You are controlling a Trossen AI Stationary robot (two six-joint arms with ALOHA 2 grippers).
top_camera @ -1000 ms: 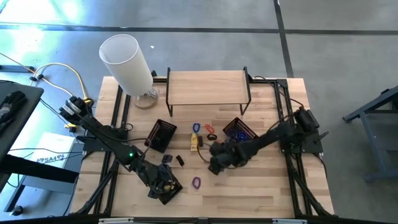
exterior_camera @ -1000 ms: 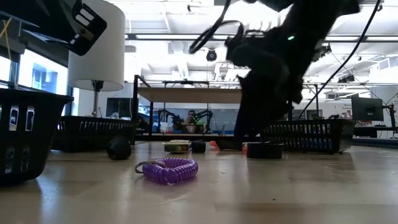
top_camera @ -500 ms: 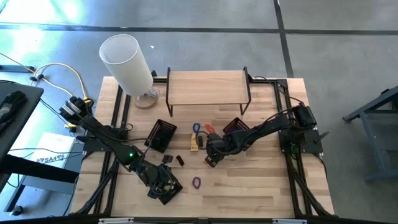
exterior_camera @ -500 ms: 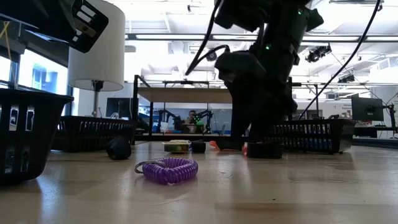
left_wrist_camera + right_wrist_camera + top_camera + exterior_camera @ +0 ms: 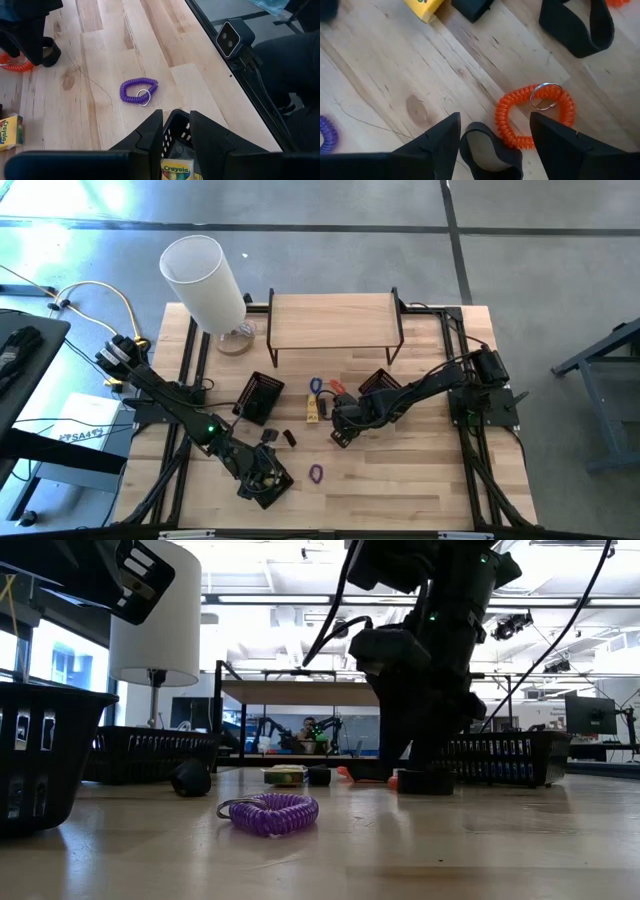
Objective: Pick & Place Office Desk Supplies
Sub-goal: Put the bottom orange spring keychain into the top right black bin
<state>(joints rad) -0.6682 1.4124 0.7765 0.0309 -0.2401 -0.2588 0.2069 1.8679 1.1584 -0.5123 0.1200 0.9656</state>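
Lying on the tabletop (image 5: pixel 400 480) near its middle, the orange coil (image 5: pixel 535 116) with its metal ring (image 5: pixel 546 96) sat just ahead of the right gripper (image 5: pixel 490 131), whose fingers were spread wide with a black loop (image 5: pixel 490 152) between them, touching the coil's edge. The coil looked light, springy and soft, likely to stretch or roll if pinched on one turn, so a grip across the coil's body, away from the ring, seemed the safer hold; the black loop looked thin and floppy. Another black loop (image 5: pixel 577 25) lay beyond the coil, and a yellow packet (image 5: pixel 426 7) and a dark block (image 5: pixel 472 8) lay farther off. In the high view the right gripper (image 5: pixel 340 430) was low over the tabletop beside a black basket (image 5: pixel 385 387). A purple coil (image 5: pixel 138 90), also with a small ring, lay apart nearer the front edge, close to the left gripper (image 5: pixel 176 131). The left fingers stood slightly apart over a small black basket (image 5: pixel 176 142) holding a yellow box (image 5: pixel 176 170) that read "Crayola"; another "Crayola" box (image 5: pixel 11 131) lay on the wood. A white cylinder (image 5: pixel 205 280) and a wooden shelf (image 5: pixel 333 320) stood at the back.
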